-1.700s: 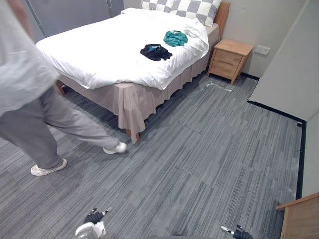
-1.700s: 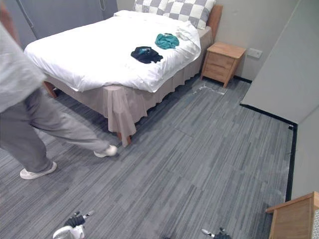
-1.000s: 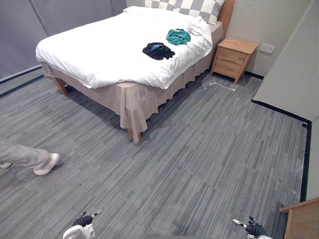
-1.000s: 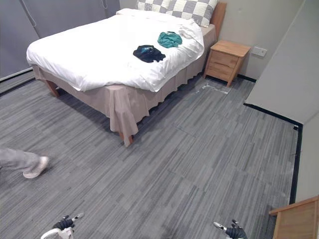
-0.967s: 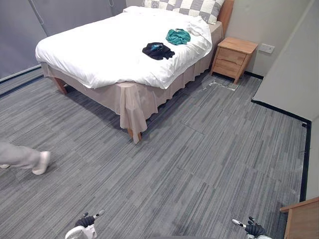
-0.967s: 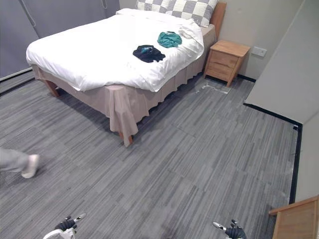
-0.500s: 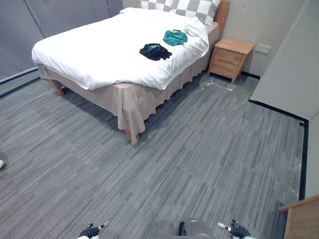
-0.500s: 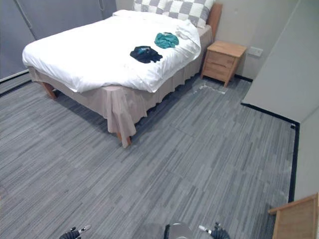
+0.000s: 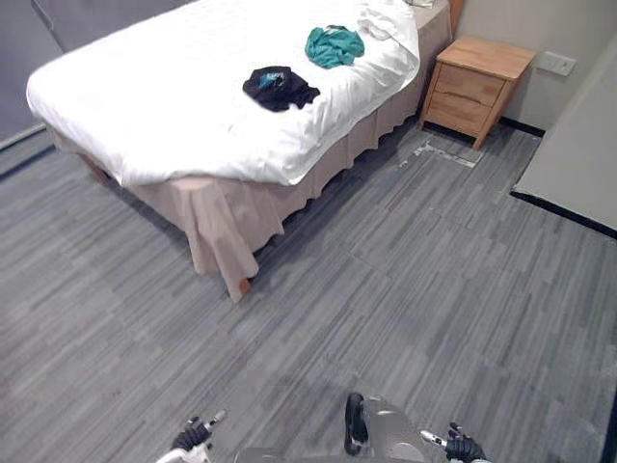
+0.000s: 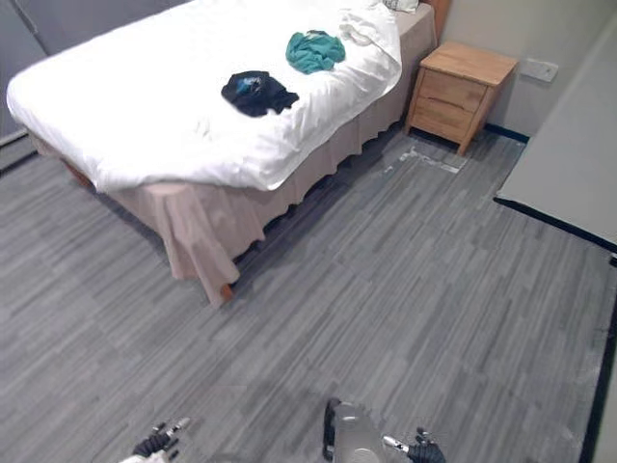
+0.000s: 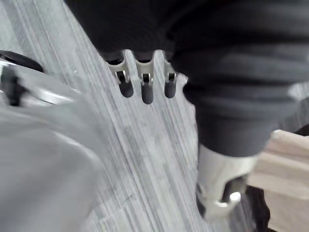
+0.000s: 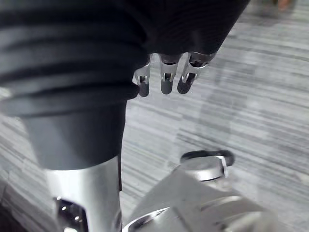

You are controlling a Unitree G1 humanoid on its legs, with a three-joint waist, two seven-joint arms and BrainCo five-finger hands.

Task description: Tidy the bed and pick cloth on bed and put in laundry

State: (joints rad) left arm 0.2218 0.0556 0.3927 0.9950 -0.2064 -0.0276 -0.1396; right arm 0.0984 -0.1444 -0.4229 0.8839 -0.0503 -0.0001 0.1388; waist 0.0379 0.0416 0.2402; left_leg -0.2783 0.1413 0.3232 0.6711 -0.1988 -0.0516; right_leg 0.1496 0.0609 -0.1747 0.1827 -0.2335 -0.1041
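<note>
A bed [image 9: 174,116] with a white duvet stands ahead and to the left. On it lie a crumpled black cloth [image 9: 279,87] and, nearer the headboard, a teal cloth [image 9: 335,45]; a bunched white piece [image 9: 386,17] lies by the top corner. Both hands hang low over the grey floor, far from the bed: my left hand [image 9: 193,442] at the lower left, my right hand [image 9: 463,449] at the lower right. In the wrist views the left hand's fingers [image 11: 142,86] and the right hand's fingers [image 12: 164,81] hang relaxed and hold nothing.
A wooden nightstand [image 9: 477,85] stands right of the bed against the back wall, with a wall socket [image 9: 559,64] beside it. A beige bed skirt [image 9: 217,217] hangs to the floor at the near corner. A light wall [image 9: 578,164] closes the right side.
The person walked off to the left and is gone from view. The camera has moved closer to the bed and tilted down. Both hands still hang at my sides.
</note>
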